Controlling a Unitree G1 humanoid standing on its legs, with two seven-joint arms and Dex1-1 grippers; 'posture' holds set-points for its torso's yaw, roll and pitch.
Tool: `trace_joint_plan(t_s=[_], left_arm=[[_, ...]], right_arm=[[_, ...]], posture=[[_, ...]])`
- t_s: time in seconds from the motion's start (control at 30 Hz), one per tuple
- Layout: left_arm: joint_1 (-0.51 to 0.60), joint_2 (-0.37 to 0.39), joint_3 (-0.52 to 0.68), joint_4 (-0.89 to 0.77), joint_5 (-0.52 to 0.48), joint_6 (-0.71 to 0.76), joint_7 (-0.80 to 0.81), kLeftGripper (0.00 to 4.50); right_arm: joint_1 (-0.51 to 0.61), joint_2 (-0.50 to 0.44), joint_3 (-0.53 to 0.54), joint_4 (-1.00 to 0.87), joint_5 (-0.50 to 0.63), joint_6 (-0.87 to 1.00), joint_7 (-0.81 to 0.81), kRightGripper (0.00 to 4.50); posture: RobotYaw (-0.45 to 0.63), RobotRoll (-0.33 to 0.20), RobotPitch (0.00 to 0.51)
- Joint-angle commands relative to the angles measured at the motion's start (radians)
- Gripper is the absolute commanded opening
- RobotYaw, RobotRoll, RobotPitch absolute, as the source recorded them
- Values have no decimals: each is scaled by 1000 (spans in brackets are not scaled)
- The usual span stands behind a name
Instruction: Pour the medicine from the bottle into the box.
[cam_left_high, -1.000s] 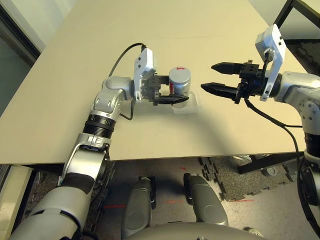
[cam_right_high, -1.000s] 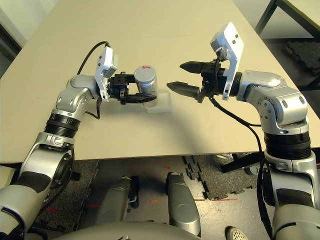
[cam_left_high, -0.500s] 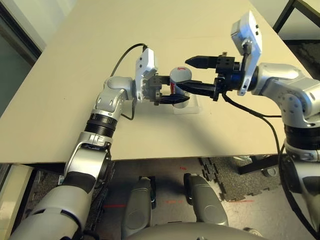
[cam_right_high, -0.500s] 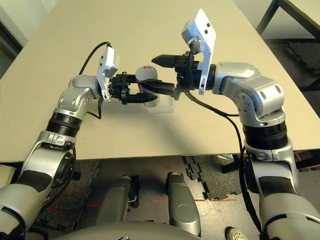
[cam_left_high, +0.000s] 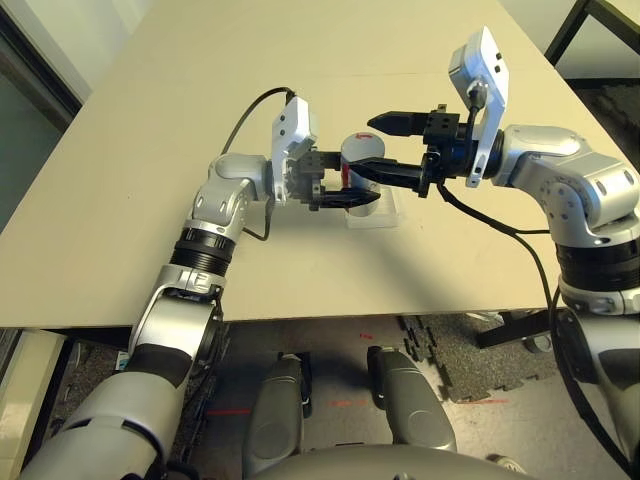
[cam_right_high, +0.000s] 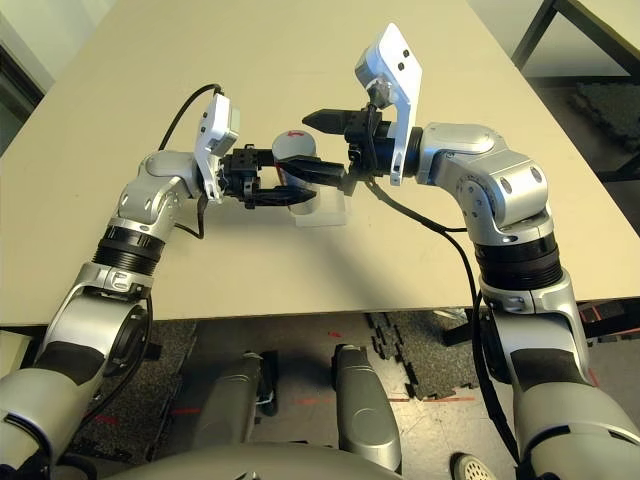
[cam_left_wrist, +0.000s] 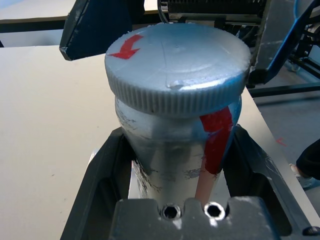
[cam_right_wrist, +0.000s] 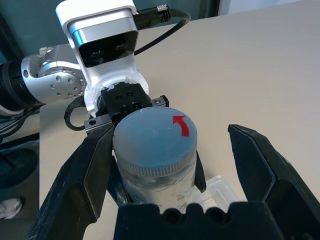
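The grey-white bottle (cam_left_high: 358, 162) stands upright with its red marking (cam_left_wrist: 216, 135) down the side and a red arrow on its round grey cap (cam_right_wrist: 152, 140). My left gripper (cam_left_high: 346, 192) is shut on the bottle's body, holding it at the left side of the clear flat box (cam_left_high: 378, 215) on the table. My right gripper (cam_left_high: 365, 147) is open, one finger (cam_right_wrist: 80, 180) close to the cap and the other finger (cam_right_wrist: 257, 165) well apart from it. The medicine is hidden.
The beige table (cam_left_high: 420, 280) spreads wide on all sides of the box, its front edge close below my arms. A black cable (cam_left_high: 245, 115) loops off my left wrist. A dark table frame (cam_left_high: 575, 25) stands beyond the far right corner.
My right gripper has swung in from the right and now straddles the bottle's cap, still open. My left gripper and the bottle have stayed in place.
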Motion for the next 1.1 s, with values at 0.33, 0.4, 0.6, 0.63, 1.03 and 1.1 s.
trace_joint_plan(t_s=[0.33, 0.4, 0.6, 0.63, 1.03, 1.1], left_arm=[[-12, -3, -5, 27, 1, -27, -16, 2807], [-14, -4, -5, 30, 2, -29, -17, 2807], [-23, -6, -3, 47, 6, -35, -20, 2807], [-24, -7, -3, 51, 6, -37, -20, 2807], [-47, -13, -6, 100, 16, -60, -25, 2807], [-47, -16, -9, 106, 18, -64, -26, 2807]], right_arm=[[87, -107, -98, -58, 22, 35, -28, 4500], [99, -122, -113, -62, 27, 40, -34, 4500], [155, -157, -150, -95, 43, 61, -50, 4500], [160, -159, -151, -104, 48, 67, -52, 4500], [77, -85, -95, -170, 118, 141, -82, 4500], [52, -65, -74, -154, 109, 135, -80, 4500]], posture=[[-177, 0, 161], [-178, 0, 162], [-192, 0, 166], [-193, 0, 166], [-198, 0, 165], [-195, 0, 165]])
